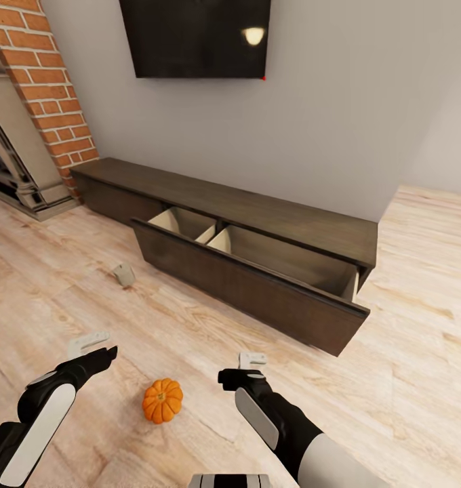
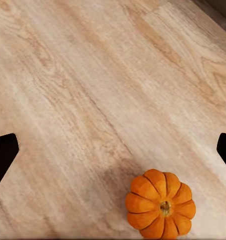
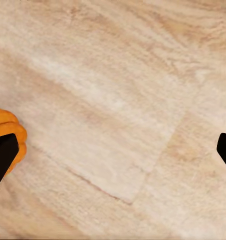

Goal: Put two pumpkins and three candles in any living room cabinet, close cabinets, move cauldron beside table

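Note:
An orange pumpkin (image 1: 163, 400) sits on the plank floor between my two arms. My left gripper (image 1: 95, 349) hovers to its left and my right gripper (image 1: 244, 368) to its right, both above the floor and apart from it. In the left wrist view the pumpkin (image 2: 160, 205) lies off to one side of the open left gripper (image 2: 113, 152). The right wrist view catches only the pumpkin's edge (image 3: 5, 127) beside the open right gripper (image 3: 113, 152). A small beige candle (image 1: 124, 274) lies tipped on the floor farther ahead. The long dark cabinet (image 1: 291, 227) has one wide drawer (image 1: 247, 285) pulled out, with pale divided insides.
A black TV (image 1: 196, 37) hangs on the grey wall above the cabinet. The red brick chimney (image 1: 47, 88) and the fireplace (image 1: 13, 169) stand at the left. Light wood floor (image 1: 420, 352) stretches to the right of the open drawer.

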Controlling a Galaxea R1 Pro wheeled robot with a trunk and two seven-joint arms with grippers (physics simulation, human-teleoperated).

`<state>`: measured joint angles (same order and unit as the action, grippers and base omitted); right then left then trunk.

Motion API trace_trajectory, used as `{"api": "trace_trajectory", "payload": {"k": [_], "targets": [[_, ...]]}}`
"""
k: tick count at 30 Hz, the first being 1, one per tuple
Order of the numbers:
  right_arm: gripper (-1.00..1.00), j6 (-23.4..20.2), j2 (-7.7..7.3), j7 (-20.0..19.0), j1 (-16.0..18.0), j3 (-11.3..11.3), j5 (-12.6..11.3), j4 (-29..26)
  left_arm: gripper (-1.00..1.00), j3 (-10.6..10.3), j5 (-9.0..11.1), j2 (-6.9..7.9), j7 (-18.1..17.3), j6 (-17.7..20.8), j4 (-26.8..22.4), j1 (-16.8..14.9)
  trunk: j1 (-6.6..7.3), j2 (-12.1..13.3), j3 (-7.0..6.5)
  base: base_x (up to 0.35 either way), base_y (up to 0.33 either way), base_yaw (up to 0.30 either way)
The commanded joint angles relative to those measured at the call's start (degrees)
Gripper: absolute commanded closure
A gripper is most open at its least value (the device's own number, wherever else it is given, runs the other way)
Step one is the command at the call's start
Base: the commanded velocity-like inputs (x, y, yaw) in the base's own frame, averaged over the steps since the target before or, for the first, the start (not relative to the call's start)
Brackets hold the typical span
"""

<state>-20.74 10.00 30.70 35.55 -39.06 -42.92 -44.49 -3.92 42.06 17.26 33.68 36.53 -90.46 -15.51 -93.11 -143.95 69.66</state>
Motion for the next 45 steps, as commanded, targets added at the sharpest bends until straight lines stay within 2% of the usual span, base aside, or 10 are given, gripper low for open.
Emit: {"api": "trace_trajectory", "payload": {"k": [1,12,22,45], "targets": [[-1.00,-0.18,0.00,0.42,0.04,-0.11,-0.28,-0.12,-1.00,-0.12,0.56,0.06,0.60,0.03,-0.06,-0.05,0.02,-0.02,0.04,-0.042,-0.002,0.148],[-1.00,-0.18,0.00,0.49,0.04,-0.13,-0.24,-0.33,-1.00,-0.12,0.56,0.08,0.60,0.03,-0.06,-0.06,0.02,-0.02,0.01,-0.010,0.000,0.256],[-1.00,-0.18,0.00,0.58,0.04,-1.72,-0.23,-0.33,-1.00,-0.12,0.50,0.07,0.60,1.60,-0.06,-0.10,0.02,-0.02,0.01,0.057,0.065,0.287],[-1.00,-0.12,0.00,0.58,0.04,-1.89,-0.23,-0.33,-1.00,-0.07,0.56,0.05,0.60,2.20,-0.14,-0.13,0.04,-0.01,-0.29,0.022,0.011,0.288]]}}
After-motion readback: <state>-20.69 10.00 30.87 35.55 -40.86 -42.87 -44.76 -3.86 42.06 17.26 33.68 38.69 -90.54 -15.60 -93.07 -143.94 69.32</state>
